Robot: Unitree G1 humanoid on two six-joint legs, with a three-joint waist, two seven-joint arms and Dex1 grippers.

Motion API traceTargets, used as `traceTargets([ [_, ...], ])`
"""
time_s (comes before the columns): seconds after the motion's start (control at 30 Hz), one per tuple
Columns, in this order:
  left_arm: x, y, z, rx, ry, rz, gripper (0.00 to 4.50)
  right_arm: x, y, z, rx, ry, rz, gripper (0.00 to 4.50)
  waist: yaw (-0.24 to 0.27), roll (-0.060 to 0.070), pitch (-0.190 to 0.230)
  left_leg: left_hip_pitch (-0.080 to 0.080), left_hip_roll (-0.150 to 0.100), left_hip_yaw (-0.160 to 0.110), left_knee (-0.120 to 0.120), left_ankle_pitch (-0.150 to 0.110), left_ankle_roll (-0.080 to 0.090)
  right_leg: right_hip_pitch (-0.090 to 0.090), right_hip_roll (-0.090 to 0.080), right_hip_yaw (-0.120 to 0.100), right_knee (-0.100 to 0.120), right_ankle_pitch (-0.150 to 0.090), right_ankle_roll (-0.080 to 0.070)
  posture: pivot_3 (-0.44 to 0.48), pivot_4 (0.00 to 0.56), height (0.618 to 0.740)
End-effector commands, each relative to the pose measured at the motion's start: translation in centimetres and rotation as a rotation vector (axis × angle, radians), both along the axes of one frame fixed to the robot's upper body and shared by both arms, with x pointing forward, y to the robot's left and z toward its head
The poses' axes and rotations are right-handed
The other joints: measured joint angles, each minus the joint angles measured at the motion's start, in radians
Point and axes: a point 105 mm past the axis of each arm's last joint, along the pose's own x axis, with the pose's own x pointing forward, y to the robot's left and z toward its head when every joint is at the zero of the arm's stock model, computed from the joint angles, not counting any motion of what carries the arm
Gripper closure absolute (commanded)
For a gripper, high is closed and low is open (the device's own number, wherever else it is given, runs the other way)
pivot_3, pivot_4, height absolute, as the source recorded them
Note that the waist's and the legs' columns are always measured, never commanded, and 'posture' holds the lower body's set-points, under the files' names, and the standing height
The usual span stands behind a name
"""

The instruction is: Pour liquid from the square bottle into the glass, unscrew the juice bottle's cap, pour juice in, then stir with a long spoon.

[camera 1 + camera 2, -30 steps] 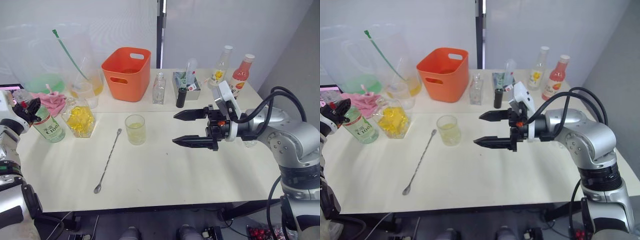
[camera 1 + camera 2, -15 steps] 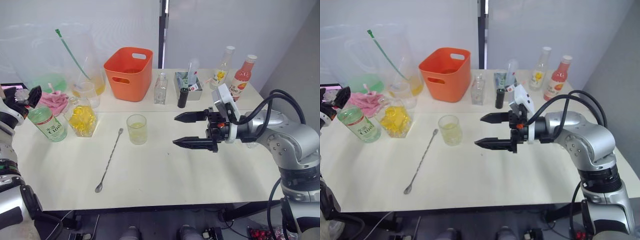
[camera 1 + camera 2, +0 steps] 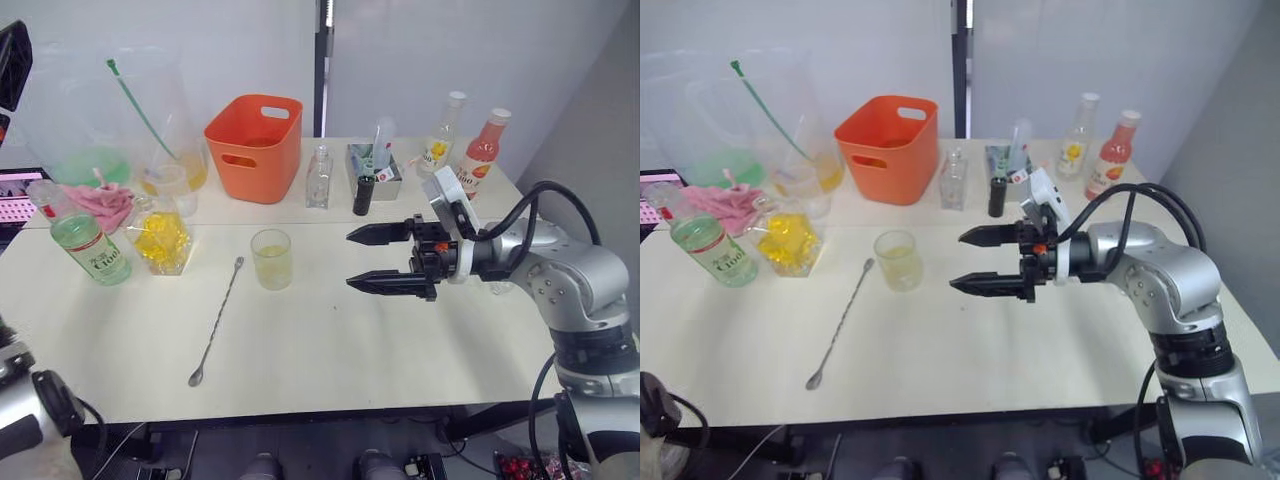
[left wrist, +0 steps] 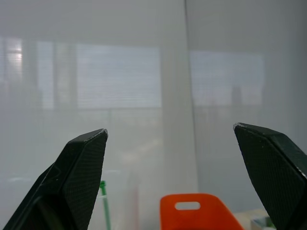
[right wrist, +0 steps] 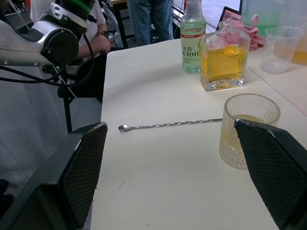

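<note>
The ribbed clear glass (image 3: 271,258) with a bit of yellow liquid sits mid-table (image 3: 330,340), twisted silver long spoon (image 3: 216,323) just beside it. The faceted square bottle (image 3: 160,236) and pale-green juice bottle (image 3: 90,240) stand further left. The right gripper (image 3: 385,258) hovers spread wide, empty; the left gripper (image 4: 168,182) is likewise agape.

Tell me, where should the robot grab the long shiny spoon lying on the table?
Probably the middle of the long spoon's twisted stem, coming straight down from above. It lies flat on the table, so the fingers can't slide under it, and the stem is too thin for a side grab. The glass crowds the far end.
</note>
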Motion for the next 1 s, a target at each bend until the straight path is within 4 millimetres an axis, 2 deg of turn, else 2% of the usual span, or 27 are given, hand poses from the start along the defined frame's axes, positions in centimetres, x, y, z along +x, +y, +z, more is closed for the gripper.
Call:
traceTargets([
  [0.03, -2.8, -3.2, 0.2, 0.088, 0.023, -0.102, 0.04, 0.5, -1.1, 1.4, 0.037, -0.051, -0.002, 0.00, 0.001, 0.000, 0.000, 0.000, 0.000, 0.000, 0.000, 0.000, 0.000, 0.000, 0.000, 0.000, 0.000, 0.000, 0.000, 0.000, 0.150, 0.740],
  [0.13, -4.1, -4.9, -1.9, 0.122, 0.115, -0.184, 0.04, 1.5, -2.1, 1.0, 0.031, -0.056, -0.039, 0.00, 0.003, 0.000, 0.000, 0.000, 0.000, 0.000, 0.000, 0.000, 0.000, 0.000, 0.000, 0.000, -0.001, 0.000, 0.000, 0.000, 0.150, 0.740],
  [0.23, -4.2, -5.5, -7.2, 0.140, 0.307, -0.214, 0.04, 2.2, -3.2, -1.4, -0.037, -0.038, -0.071, 0.00, 0.004, 0.000, 0.000, 0.001, 0.000, 0.001, -0.001, 0.000, 0.000, 0.001, 0.000, 0.001, -0.001, 0.000, 0.000, 0.000, 0.150, 0.740],
  [0.3, -4.9, -6.2, -10.0, 0.178, 0.390, -0.250, 0.04, 2.6, -3.7, -2.2, -0.039, -0.012, -0.100, 0.00, 0.004, 0.000, 0.000, 0.003, 0.000, 0.002, -0.002, 0.000, 0.000, 0.002, 0.000, 0.002, -0.002, 0.000, 0.000, 0.000, 0.150, 0.740],
  [0.33, -4.9, -6.1, -11.1, 0.180, 0.421, -0.238, 0.04, 2.7, -3.9, -2.4, -0.035, -0.003, -0.110, 0.00, 0.005, 0.000, 0.000, 0.002, 0.001, 0.002, -0.002, 0.000, 0.000, 0.001, 0.000, 0.002, -0.002, 0.000, 0.000, 0.000, 0.150, 0.740],
  [0.43, -5.3, -4.4, -16.4, 0.291, 0.568, -0.138, 0.04, 2.6, -5.0, -3.9, -0.025, 0.048, -0.158, 0.00, 0.005, 0.000, 0.000, 0.002, 0.000, 0.003, -0.002, 0.001, -0.001, 0.001, 0.000, 0.002, -0.002, 0.000, 0.000, 0.000, 0.150, 0.740],
  [0.5, -5.9, -3.6, -18.8, 0.331, 0.628, -0.119, 0.04, 2.2, -5.7, -4.9, -0.046, 0.064, -0.179, 0.00, 0.007, 0.001, 0.000, 0.003, 0.001, 0.003, -0.004, 0.001, -0.001, 0.002, 0.000, 0.002, -0.004, 0.000, -0.001, 0.000, 0.150, 0.740],
  [0.6, -6.9, -2.4, -21.4, 0.341, 0.698, -0.116, 0.04, 2.2, -6.7, -6.2, -0.048, 0.082, -0.260, 0.00, 0.014, 0.000, 0.000, 0.003, 0.001, 0.004, -0.004, 0.001, -0.001, 0.003, 0.000, 0.003, -0.006, 0.000, -0.001, 0.000, 0.150, 0.740],
  [0.67, -7.3, -2.0, -22.3, 0.339, 0.724, -0.122, 0.04, 2.4, -7.3, -6.7, -0.048, 0.076, -0.313, 0.00, 0.016, 0.000, 0.000, 0.003, 0.001, 0.004, -0.004, 0.001, -0.001, 0.004, 0.000, 0.003, -0.008, 0.000, -0.001, 0.000, 0.150, 0.740],
  [0.8, -8.9, 0.0, -25.9, 0.323, 0.830, -0.107, 0.04, 1.6, -10.6, -9.9, -0.099, 0.126, -0.464, 0.00, 0.022, 0.000, 0.000, 0.004, 0.001, 0.004, -0.004, 0.001, -0.001, 0.006, 0.001, 0.002, -0.010, 0.000, -0.001, 0.000, 0.150, 0.740],
  [0.87, -9.4, 0.9, -26.6, 0.321, 0.860, -0.097, 0.04, 0.8, -11.7, -10.6, -0.083, 0.140, -0.511, 0.00, 0.026, 0.000, -0.001, 0.004, 0.001, 0.004, -0.005, 0.000, -0.001, 0.006, 0.000, 0.002, -0.012, 0.000, -0.001, 0.000, 0.150, 0.740],
  [1.0, -10.0, 2.9, -26.5, 0.298, 0.865, -0.064, 0.04, 0.5, -14.0, -10.9, -0.056, 0.088, -0.592, 0.00, 0.027, 0.000, 0.000, 0.004, 0.002, 0.006, -0.005, 0.001, -0.001, 0.007, 0.001, 0.002, -0.012, 0.000, -0.001, 0.000, 0.150, 0.740],
])
